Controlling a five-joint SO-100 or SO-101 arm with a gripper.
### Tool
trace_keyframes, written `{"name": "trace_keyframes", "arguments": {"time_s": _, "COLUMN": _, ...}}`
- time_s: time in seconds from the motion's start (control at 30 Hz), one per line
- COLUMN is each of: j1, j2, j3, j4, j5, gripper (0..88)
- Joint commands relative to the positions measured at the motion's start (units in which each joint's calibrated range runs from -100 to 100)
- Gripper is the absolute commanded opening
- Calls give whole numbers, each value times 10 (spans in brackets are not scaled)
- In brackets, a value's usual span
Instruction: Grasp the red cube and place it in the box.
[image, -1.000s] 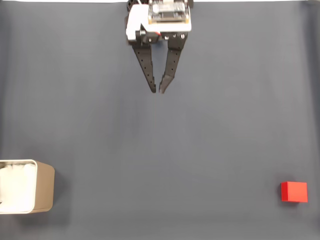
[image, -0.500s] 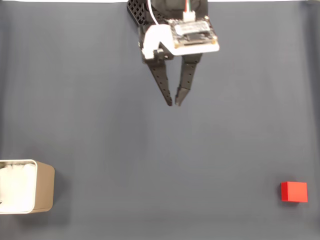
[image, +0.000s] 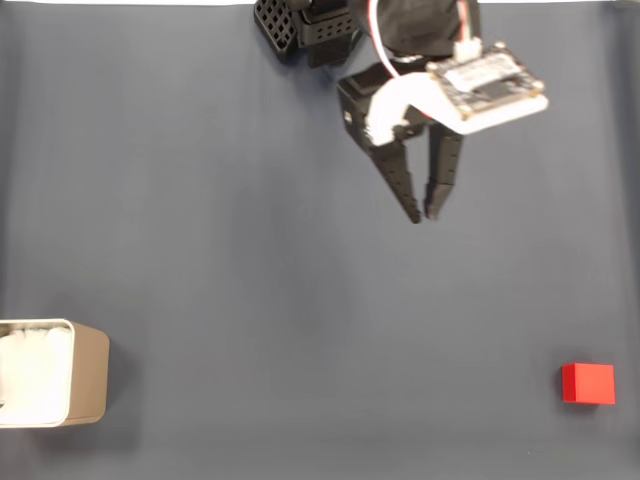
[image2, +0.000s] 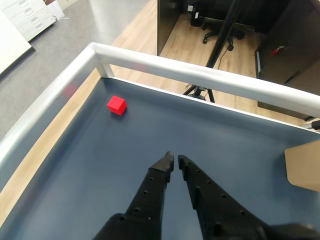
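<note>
Cube count is one: the red cube is sitting lower right in the fixed view, one box lower left; gripper is hanging nearly pressed together, empty. Wrist view is showing floor and a chair beyond.

the table wore a matt, dark blue-grey covering, smooth and cloth-like. the red cube looked plain and matt. the box had dull beige walls and a white rim. the gripper fingers looked like black matt plastic, pierced with small holes. in the wrist view the rail round the table shone like smooth pale metal, and the floor beyond it looked like wood.
</note>
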Motion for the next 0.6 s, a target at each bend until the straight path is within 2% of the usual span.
{"name": "trace_keyframes", "arguments": {"time_s": 0.0, "j1": -24, "j2": 17, "j3": -49, "j4": -5, "j5": 0, "gripper": 3}}
{"name": "trace_keyframes", "arguments": {"time_s": 0.57, "j1": -87, "j2": 153, "j3": -125, "j4": -34, "j5": 6, "gripper": 32}}
